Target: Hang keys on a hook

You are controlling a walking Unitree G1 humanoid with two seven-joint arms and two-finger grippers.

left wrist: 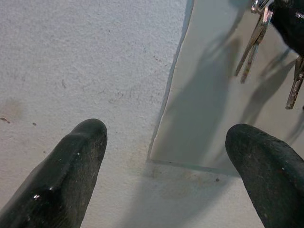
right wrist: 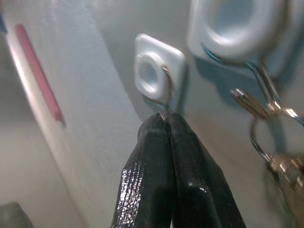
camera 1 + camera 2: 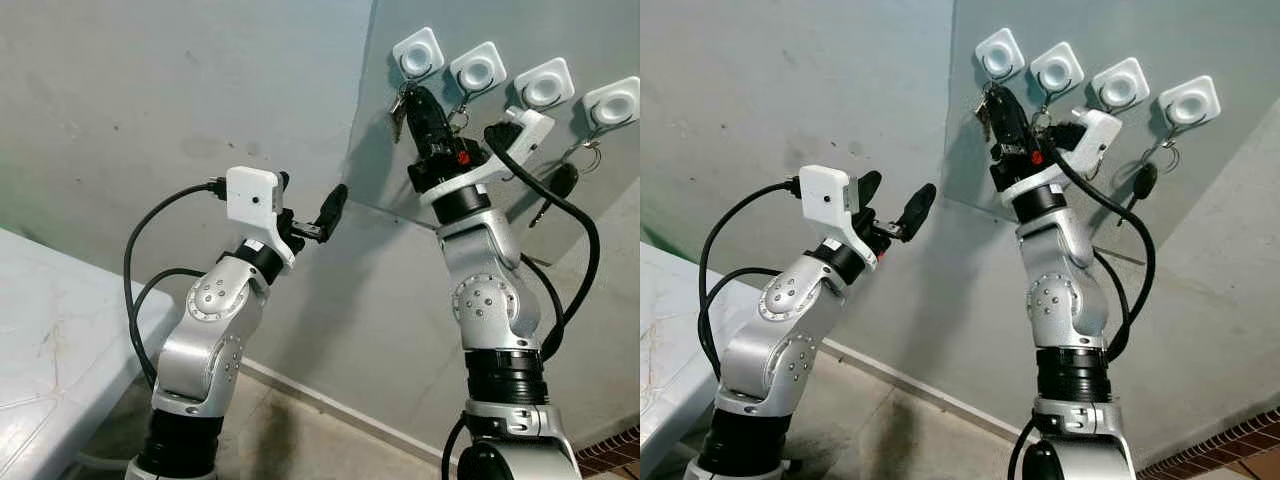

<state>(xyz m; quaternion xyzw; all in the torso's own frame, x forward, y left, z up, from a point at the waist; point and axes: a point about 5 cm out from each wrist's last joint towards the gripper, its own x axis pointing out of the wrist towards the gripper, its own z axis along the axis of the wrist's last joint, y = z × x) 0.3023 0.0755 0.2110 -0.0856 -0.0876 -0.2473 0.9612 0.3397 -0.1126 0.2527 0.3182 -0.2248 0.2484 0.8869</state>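
Black fingers (image 2: 166,156) of the right gripper (image 3: 418,100), pinched on keys (image 3: 399,108) beneath the hook (image 2: 164,102), were mid-hanging (left gripper (image 1: 166,166) idle, open), needing release next.

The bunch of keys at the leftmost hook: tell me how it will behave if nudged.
The keys hang loosely beside the right gripper, so they would probably swing and jangle. They look like thin metal, likely stiff but light. On a ring at the leftmost hook, they may twist freely.

White hooks (image 3: 479,70) on a grey panel (image 3: 580,200), black-fingered right pincer (image 3: 417,100), silver keys (image 1: 257,38)
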